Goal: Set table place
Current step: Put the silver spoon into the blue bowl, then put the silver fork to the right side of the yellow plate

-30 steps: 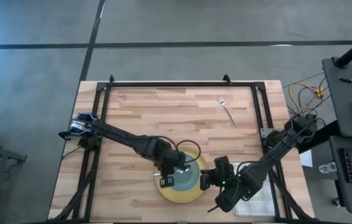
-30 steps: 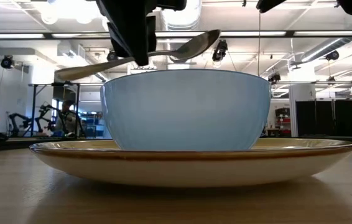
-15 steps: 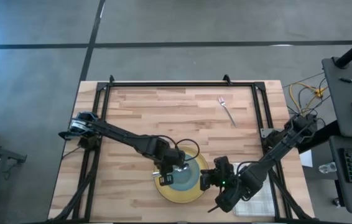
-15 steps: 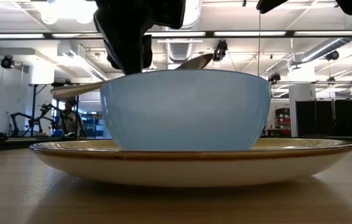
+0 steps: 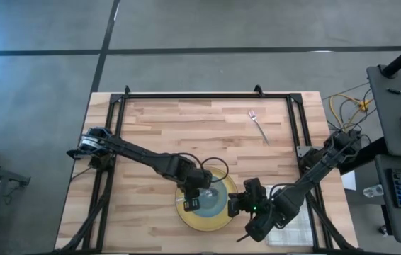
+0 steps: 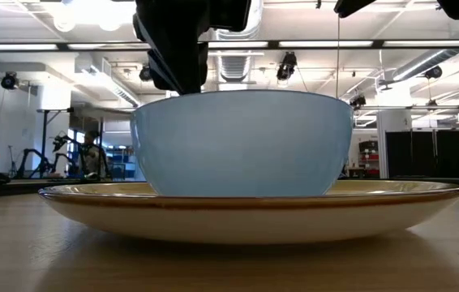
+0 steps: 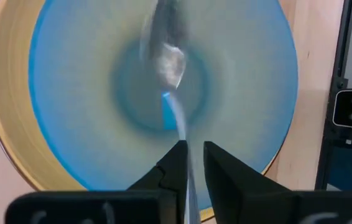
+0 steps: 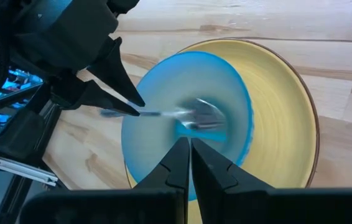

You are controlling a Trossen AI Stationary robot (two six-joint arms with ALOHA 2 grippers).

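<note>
Over the blue bowl (image 5: 207, 200) on its yellow plate (image 5: 223, 219), the left gripper (image 7: 190, 163) pinches a spoon (image 7: 168, 62) whose head rests inside, while the right gripper (image 8: 189, 155) waits beside, fingers together and empty.

Spoon (image 7: 168, 62) is a blur inside the bowl (image 6: 242, 143), whose wall hides only the spoon's head from the low view. Left claw (image 6: 179, 40) is cut off by the top edge there.

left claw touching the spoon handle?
Touching. Left wrist view: left claw fingers pinch the spoon handle, its head down in the blue bowl.
</note>
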